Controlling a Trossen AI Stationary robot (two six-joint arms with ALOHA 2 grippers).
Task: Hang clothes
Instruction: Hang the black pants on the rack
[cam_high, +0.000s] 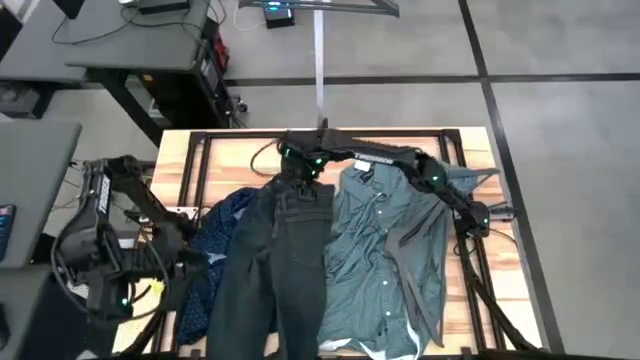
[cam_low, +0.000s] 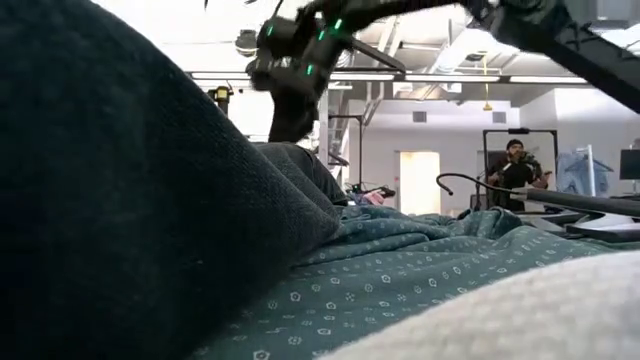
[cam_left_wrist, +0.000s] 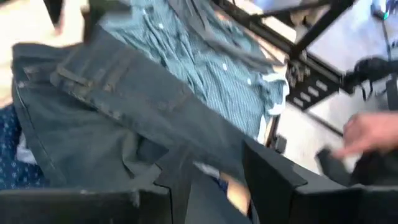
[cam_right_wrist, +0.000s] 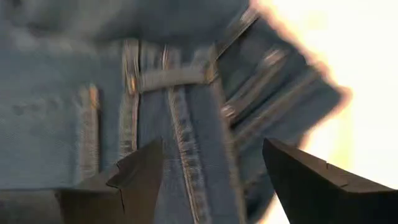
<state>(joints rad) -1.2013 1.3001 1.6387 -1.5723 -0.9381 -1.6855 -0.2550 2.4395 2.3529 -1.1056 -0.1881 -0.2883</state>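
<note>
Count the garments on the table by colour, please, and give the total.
Dark charcoal jeans: 1
Teal-green shirt: 1
Navy dotted shirt: 1
Total: 3

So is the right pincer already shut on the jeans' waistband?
No. In the right wrist view the right pincer is open above the jeans, waistband seam showing in the gap.

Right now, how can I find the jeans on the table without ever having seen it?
On the wooden table, three garments lie side by side. The jeans are the middle one, between the navy dotted shirt and the teal shirt. Only they are plain dark charcoal, with the right end effector above their waistband.
</note>
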